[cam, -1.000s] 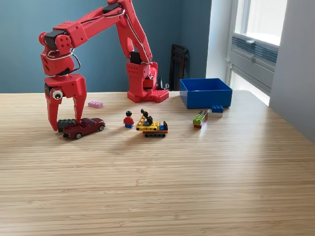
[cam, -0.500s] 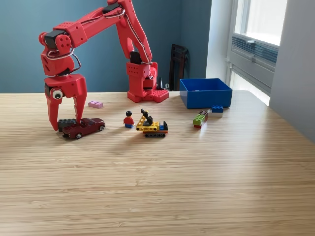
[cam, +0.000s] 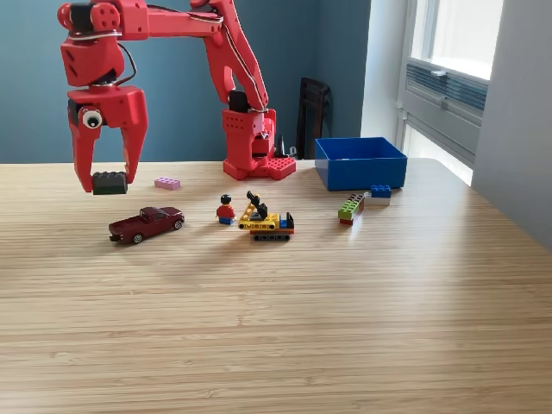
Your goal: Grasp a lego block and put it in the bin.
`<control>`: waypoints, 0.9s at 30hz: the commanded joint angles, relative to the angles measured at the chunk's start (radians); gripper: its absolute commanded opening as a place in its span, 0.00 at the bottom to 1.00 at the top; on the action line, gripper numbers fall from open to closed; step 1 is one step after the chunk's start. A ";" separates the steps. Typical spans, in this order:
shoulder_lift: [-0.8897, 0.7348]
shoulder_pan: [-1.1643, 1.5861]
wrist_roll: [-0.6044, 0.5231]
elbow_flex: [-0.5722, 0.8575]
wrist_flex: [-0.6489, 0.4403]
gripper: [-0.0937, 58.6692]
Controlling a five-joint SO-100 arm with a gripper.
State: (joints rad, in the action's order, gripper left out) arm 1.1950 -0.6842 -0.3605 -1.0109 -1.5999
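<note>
Transport step, seen from the exterior view. The red gripper (cam: 109,177) hangs above the wooden table (cam: 285,319) at the view's left, its two tapered fingers (cam: 83,168) closed on a small dark block (cam: 109,182) held clear of the surface. The grasp looks complete; what remains is the carry and release.

The blue bin (cam: 360,162), a square, low-walled plastic box with smooth sides, stands well apart from the gripper, toward the view's right and beside the arm's red base (cam: 254,147). The next move appears to call for a swing across the table at enough height to pass over the bin's wall, then an opening of the fingers above its interior.

Other objects lie between: a dark red toy car (cam: 146,224) below the gripper, a flat pink brick (cam: 167,183), a small figure (cam: 226,210), a yellow-and-black tracked vehicle (cam: 266,220), a stepped multicoloured stack (cam: 350,208), and a blue-and-white pair of bricks (cam: 379,194) just in front of the bin. The table shows a pale, fine straight grain with a soft sheen; the toys are hard, glossy plastic.
</note>
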 commanded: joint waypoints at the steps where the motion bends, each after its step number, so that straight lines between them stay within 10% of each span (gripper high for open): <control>1: 0.029 0.114 0.000 0.083 -0.055 0.00; 15: 0.044 0.782 -0.055 -0.147 -0.089 0.00; 27: 0.043 1.316 -0.117 0.044 -0.176 0.00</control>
State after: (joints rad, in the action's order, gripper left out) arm 1.1950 0.5077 -0.4694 -1.0707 -1.7303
